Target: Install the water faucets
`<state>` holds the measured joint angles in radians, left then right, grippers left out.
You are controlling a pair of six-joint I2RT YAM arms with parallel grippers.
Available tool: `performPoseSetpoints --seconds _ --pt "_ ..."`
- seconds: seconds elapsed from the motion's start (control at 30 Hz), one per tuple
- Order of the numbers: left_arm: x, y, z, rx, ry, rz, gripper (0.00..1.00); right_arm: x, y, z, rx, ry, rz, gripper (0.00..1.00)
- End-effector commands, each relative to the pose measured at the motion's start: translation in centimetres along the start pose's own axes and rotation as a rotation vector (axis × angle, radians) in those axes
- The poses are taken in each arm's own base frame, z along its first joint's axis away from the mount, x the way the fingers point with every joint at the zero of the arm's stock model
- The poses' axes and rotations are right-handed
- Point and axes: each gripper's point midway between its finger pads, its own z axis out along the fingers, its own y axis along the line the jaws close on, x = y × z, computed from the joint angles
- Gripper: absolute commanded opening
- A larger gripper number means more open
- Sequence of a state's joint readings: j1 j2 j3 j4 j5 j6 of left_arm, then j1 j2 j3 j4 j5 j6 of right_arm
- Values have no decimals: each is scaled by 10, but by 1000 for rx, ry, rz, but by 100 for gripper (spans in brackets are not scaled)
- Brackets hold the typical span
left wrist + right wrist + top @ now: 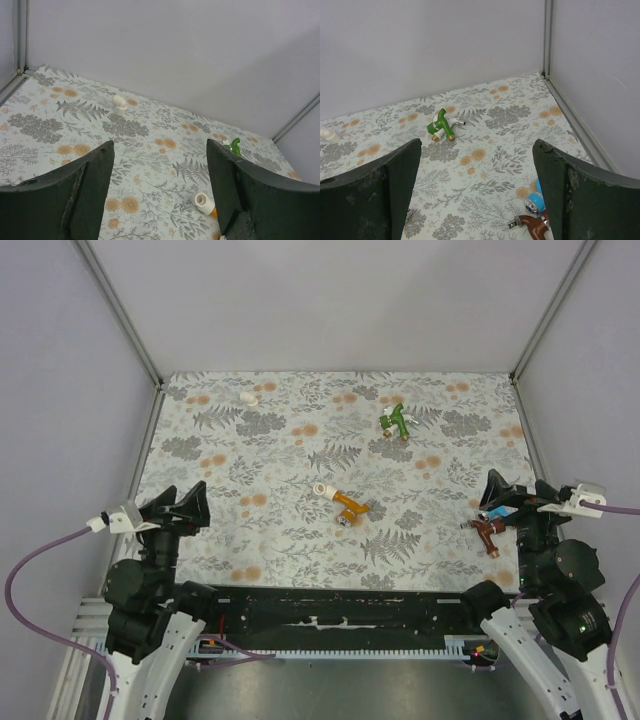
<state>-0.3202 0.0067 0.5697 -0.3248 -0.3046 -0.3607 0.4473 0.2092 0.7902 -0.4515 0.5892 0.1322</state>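
The orange faucet (346, 504) with a white end lies at the middle of the floral table; its white end (204, 203) shows in the left wrist view. The green faucet (397, 421) lies at the back right and also shows in the right wrist view (441, 127). The dark red faucet (487, 531) and the blue faucet (503, 512) lie by the right gripper; both show low in the right wrist view, dark red (535, 226), blue (536, 201). My left gripper (185, 508) and right gripper (508, 493) are open and empty.
A small white fitting (248, 397) stands at the back left, also in the left wrist view (119, 103). Grey walls and metal corner posts (118, 310) enclose the table. A black rail (340, 605) runs along the near edge.
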Motion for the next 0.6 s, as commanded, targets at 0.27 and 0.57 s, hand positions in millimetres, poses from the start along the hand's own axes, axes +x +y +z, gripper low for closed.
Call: performPoseSetpoints --seconds 0.27,0.57 --pt "-9 -7 4 51 -65 17 87 9 0 8 14 27 -73 98" --pt "-5 -12 5 75 -53 10 92 10 1 9 11 34 -79 98"
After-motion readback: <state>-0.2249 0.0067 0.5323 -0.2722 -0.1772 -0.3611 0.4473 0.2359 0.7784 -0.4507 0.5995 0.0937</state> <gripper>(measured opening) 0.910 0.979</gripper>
